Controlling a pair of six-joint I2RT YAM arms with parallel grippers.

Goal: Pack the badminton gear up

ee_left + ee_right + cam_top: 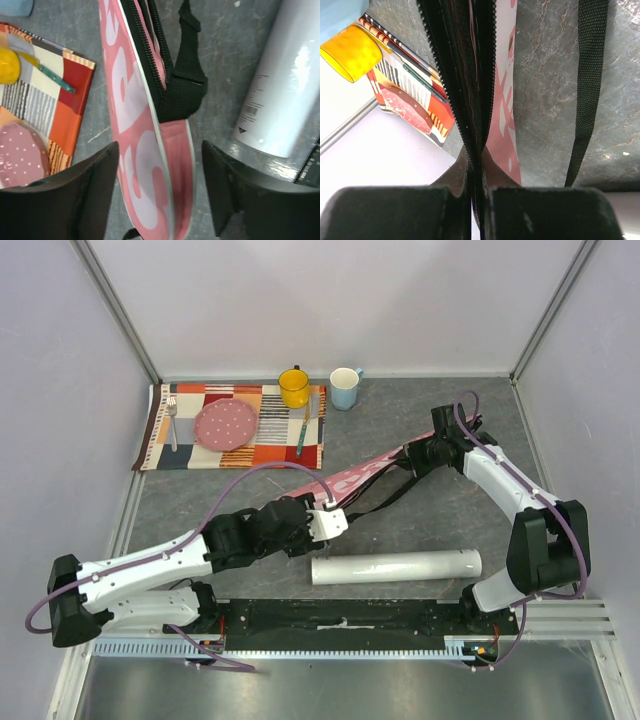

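The pink racket bag (365, 472) with white lettering lies slanted across the middle of the table, its black strap (385, 502) trailing beside it. My left gripper (327, 521) is open and straddles the bag's narrow near end (145, 165); both fingers (75, 195) stand apart from the fabric. At the bag's far end my right gripper (416, 454) is shut on the bag's black zipper edge (470, 90), with the pink side (502, 120) next to it. The long white tube (395, 567) lies on its side near the arm bases, just right of the left gripper (160, 190).
A striped placemat (280, 435) with a pink dotted plate (225, 424), fork and knife lies at the back left. A yellow mug (294, 388) and a blue mug (344, 388) stand at the back wall. The strap (587, 90) runs along the grey tabletop.
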